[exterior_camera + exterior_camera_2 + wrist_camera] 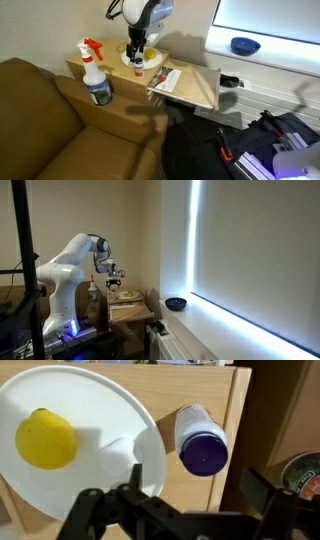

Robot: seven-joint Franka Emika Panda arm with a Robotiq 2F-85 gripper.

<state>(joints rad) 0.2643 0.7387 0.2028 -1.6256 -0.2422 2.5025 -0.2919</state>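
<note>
Hanging above a white plate [100, 400] on the wooden counter [195, 385], the jaws stood wide open and held nothing. A lemon [45, 438] lay on the plate, toward one side of it, clear of the jaws. A white bottle [200, 442] with a purple cap was just beside the plate's rim, on the side away from the lemon. In an exterior view, a spray bottle [96, 76] stood on the armrest of a brown sofa [40, 120] beside the counter, well apart from the plate.
</note>
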